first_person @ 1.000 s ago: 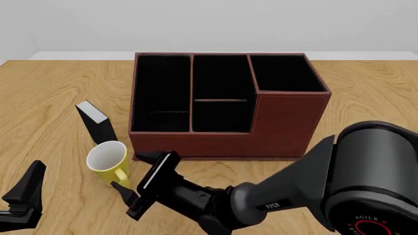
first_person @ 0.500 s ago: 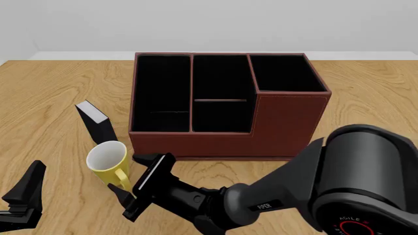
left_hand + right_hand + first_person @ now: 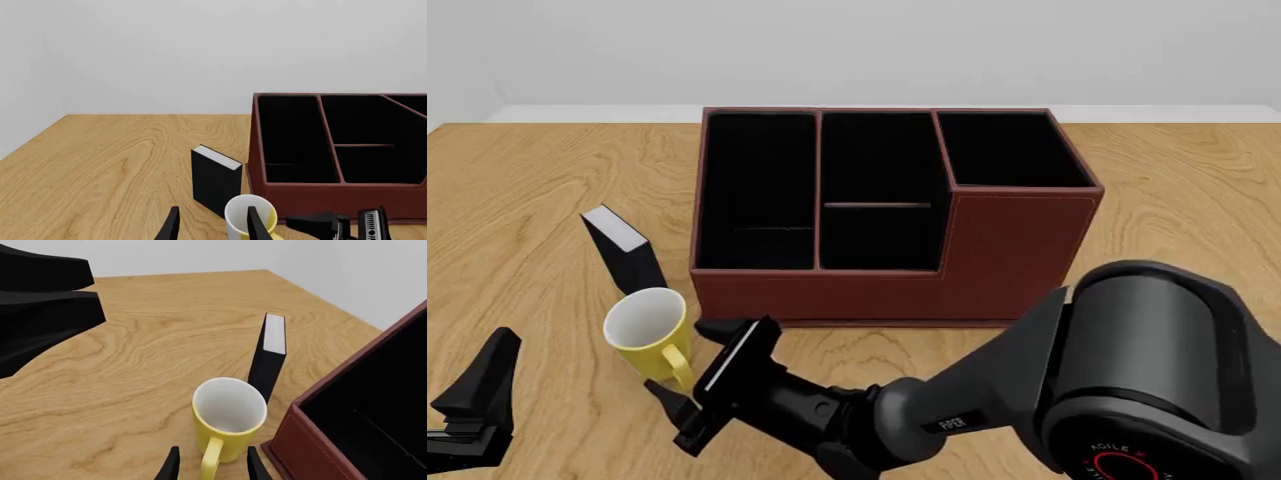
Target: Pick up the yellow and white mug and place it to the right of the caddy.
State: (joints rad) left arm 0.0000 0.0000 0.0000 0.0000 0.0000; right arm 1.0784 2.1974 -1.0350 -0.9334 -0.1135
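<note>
The yellow and white mug (image 3: 647, 328) stands upright on the table, just left of the caddy's front corner, its handle (image 3: 675, 366) pointing toward me. The reddish-brown caddy (image 3: 1001, 250) sits mid-table. My right gripper (image 3: 681, 362) is open, low over the table, with its fingers either side of the handle. The right wrist view shows the mug (image 3: 229, 422) close ahead and the handle (image 3: 211, 460) between the fingertips of the gripper (image 3: 212, 467). My left gripper (image 3: 474, 400) is open and empty at the front left; its wrist view (image 3: 212, 227) shows the mug (image 3: 240, 216) beyond.
A small thin black book-like box (image 3: 625, 245) stands upright just behind the mug, left of the caddy; it also shows in both wrist views (image 3: 215, 180) (image 3: 269, 357). The right arm's bulky body (image 3: 1148, 380) fills the front right. Bare wood lies right of the caddy (image 3: 1188, 210).
My right gripper has slid a little left and closer to the mug, bringing its open fingers around the handle. The mug, caddy and left gripper have not moved.
</note>
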